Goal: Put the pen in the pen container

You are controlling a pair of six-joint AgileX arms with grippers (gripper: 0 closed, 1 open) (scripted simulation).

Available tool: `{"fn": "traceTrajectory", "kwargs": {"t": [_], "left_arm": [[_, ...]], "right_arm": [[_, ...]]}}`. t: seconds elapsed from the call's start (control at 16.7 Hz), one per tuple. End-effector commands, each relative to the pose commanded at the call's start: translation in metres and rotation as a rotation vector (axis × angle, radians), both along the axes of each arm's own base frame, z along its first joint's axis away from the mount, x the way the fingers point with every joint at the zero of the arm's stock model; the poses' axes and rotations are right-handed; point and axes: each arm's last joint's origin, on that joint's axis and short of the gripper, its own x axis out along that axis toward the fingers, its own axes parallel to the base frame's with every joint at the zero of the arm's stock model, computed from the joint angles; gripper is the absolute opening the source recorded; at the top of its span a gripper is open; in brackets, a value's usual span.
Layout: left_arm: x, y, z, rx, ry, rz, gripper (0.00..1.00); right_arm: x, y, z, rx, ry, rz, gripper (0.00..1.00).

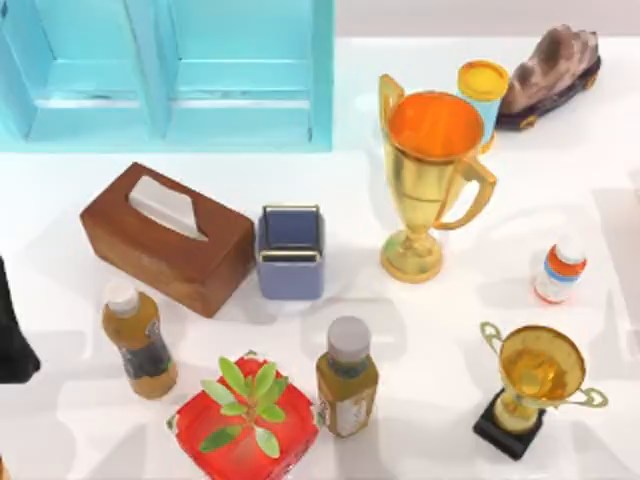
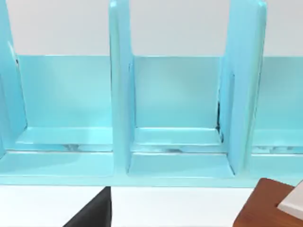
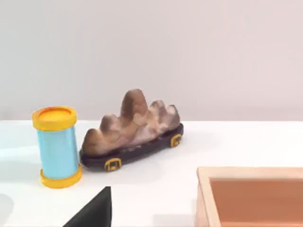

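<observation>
The pen container (image 1: 290,252) stands upright on the bench (image 1: 600,200) just beside the wooden tissue box (image 1: 166,238), well apart from the left arm (image 1: 12,335) at the left edge, whose gripper state cannot be told.

Two trophies (image 1: 432,180), three bottles (image 1: 139,340)

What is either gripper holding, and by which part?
It cannot be told. The left arm sits at the table's left edge, apart from the pen container; the right gripper faces the blue cylinder and rock ornament.
</observation>
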Motion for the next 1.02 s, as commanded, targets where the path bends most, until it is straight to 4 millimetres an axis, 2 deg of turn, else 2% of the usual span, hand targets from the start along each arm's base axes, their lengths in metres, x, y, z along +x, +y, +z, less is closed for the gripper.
{"fn": "traceTrajectory", "kwargs": {"t": [0.18, 0.3, 0.6, 0.84, 1.02], "left_arm": [[0.0, 0.001, 0.001, -0.001, 0.007, 0.004, 1.0], [0.001, 0.003, 0.01, -0.009, 0.041, 0.02, 1.0], [0.017, 0.017, 0.051, -0.076, 0.237, 0.066, 1.0], [0.061, 0.044, 0.084, -0.211, 0.481, 0.099, 1.0], [0.108, 0.079, 0.095, -0.364, 0.658, 0.128, 1.0]], "right_arm": [[0.0, 0.0, 0.0, 0.0, 0.0, 0.0, 1.0], [0.0, 0.0, 0.0, 0.0, 0.0, 0.0, 1.0], [0.0, 0.0, 0.0, 0.0, 0.0, 0.0, 1.0], [0.0, 0.0, 0.0, 0.0, 0.0, 0.0, 1.0], [0.0, 0.0, 0.0, 0.0, 0.0, 0.0, 1.0]]}}
